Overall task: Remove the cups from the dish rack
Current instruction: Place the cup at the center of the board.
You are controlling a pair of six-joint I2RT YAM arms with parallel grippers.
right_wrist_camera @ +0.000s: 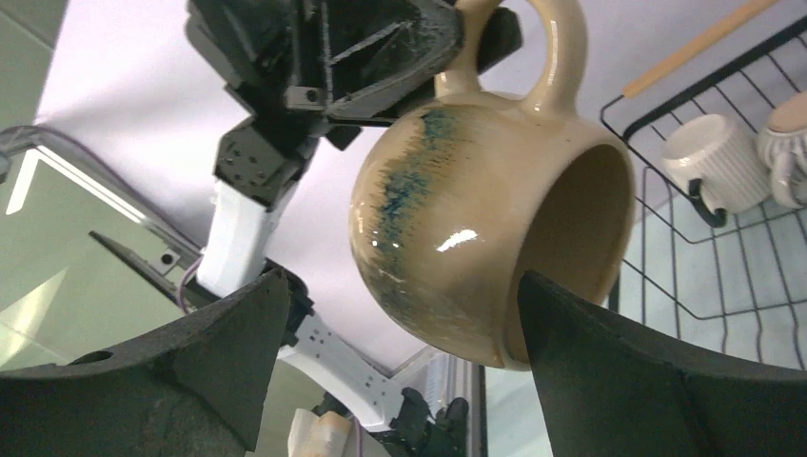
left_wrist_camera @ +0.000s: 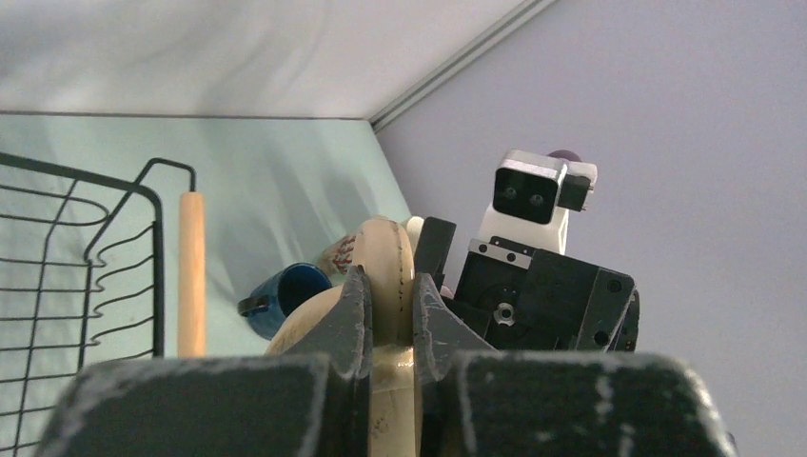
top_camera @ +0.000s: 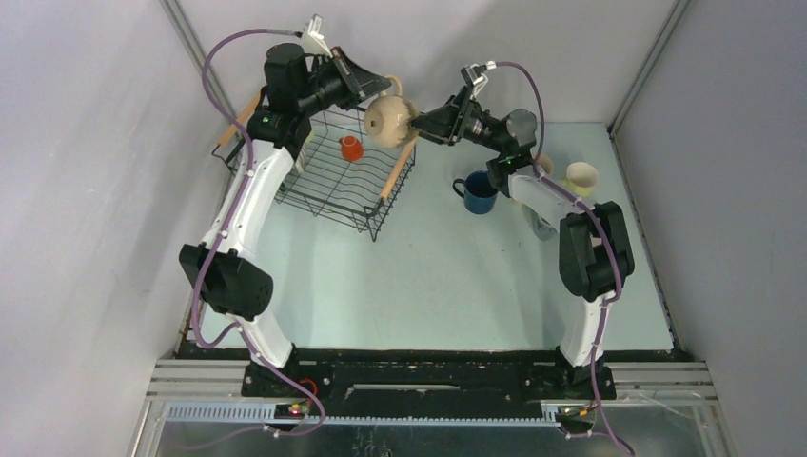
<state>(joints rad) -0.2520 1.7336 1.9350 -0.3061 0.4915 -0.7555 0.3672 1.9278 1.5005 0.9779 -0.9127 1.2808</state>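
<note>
Your left jaws pinch the handle of the cream mug, held over the 2 o'clock corner of the dish rack; an orange cup sits inside. Your right jaws are spread either side of the mug's body. A navy cup rests on the bench at the rack's 3 o'clock.

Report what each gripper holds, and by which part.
Left gripper pinches the cream mug by its handle; right gripper is open, holding nothing.

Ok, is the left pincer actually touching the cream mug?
Touching. The left wrist view shows the left pincer closed on the handle of the cream mug, both fingers pressed against it.
</note>
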